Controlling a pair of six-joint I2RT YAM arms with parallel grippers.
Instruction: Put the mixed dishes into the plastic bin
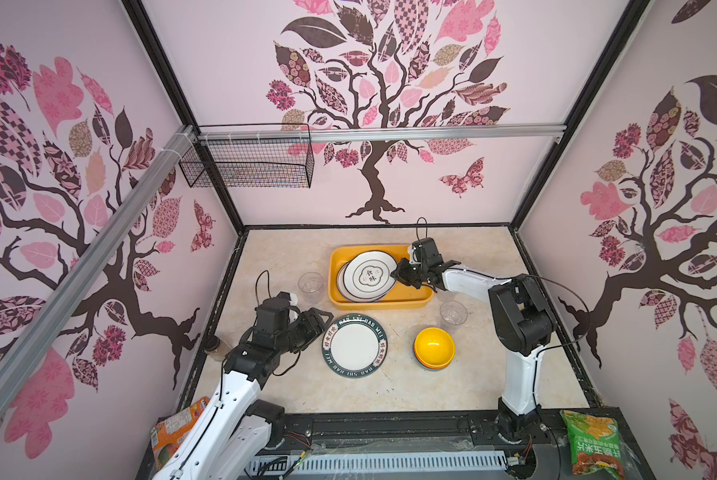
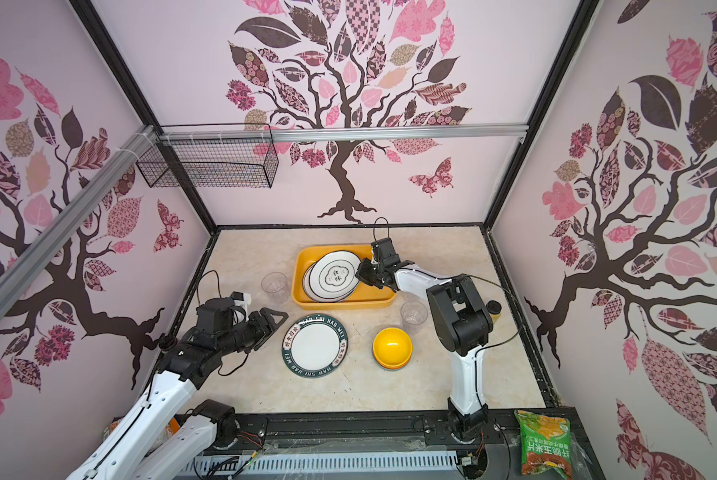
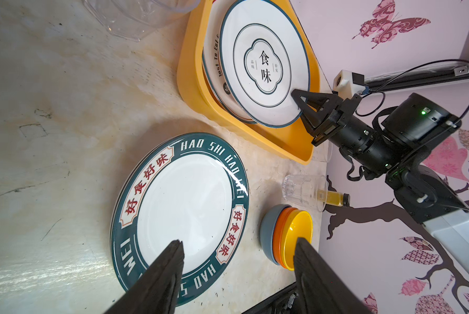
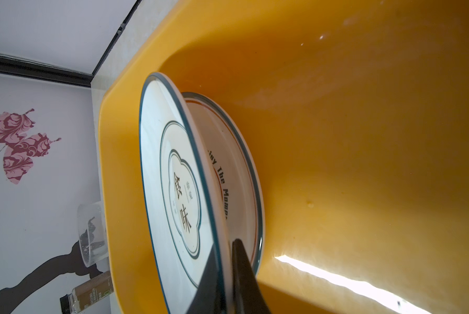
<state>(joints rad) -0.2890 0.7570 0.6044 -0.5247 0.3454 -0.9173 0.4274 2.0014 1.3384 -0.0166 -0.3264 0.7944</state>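
Black right gripper [image 1: 395, 273] clenches the tilted plate [image 1: 367, 274] by its rim at 3 o'clock, inside the yellow bin [image 1: 381, 304], over a lower plate [image 4: 238, 152]. Left gripper [image 3: 238, 242] gapes at the green plate's [image 1: 354, 345] 9 o'clock. Dropped from this tilt, china could chip.

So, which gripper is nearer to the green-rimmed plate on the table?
Left. The left gripper is open beside the green-rimmed plate; the right gripper grips another plate in the bin.

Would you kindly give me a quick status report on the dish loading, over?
Right gripper shut on top plate, tilted over second plate in bin. Left gripper open beside green-rimmed plate. Bowls, two cups on table. Nothing blocking.
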